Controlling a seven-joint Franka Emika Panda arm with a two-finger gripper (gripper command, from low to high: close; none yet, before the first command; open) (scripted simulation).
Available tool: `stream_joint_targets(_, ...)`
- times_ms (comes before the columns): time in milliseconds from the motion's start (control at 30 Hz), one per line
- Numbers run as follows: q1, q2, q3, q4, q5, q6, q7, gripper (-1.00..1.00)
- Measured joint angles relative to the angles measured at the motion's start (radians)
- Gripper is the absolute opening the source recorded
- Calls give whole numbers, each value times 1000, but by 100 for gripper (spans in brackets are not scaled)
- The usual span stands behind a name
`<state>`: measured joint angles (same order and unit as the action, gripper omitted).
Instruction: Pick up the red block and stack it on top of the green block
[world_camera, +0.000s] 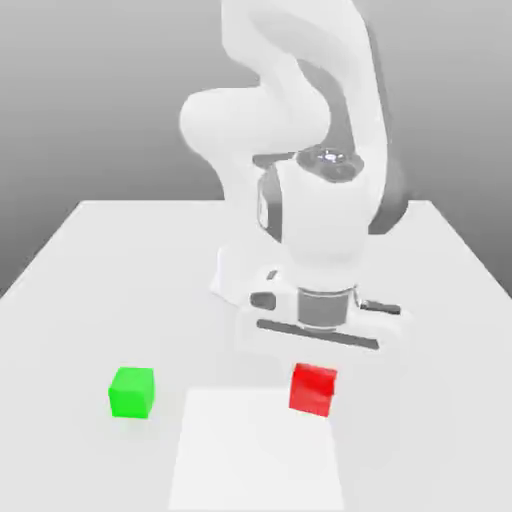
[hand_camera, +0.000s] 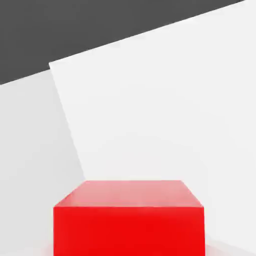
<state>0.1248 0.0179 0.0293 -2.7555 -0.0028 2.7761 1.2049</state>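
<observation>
Tool (world_camera: 313, 372) closed on 1 red block (world_camera: 312, 390), 1 green block (world_camera: 132, 393) well apart

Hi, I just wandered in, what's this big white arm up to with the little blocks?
The robot arm's gripper is down at the red block and seems to have closed on it. The green block sits apart, towards the exterior view's left. The aim is to stack red on green, and that hasn't happened yet.

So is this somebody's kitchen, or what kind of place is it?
Probably a robot testing spot, maybe a pretend computer one: a big white robot arm, a plain table, and red and green blocks.
</observation>
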Motion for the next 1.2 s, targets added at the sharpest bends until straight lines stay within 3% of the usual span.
stream_joint_targets(467,-139,-98,-120,-23,-12,-71,-767,-100)
stream_joint_targets(1200,-257,-190,-421,-73,-133,-114,-1882,-100)
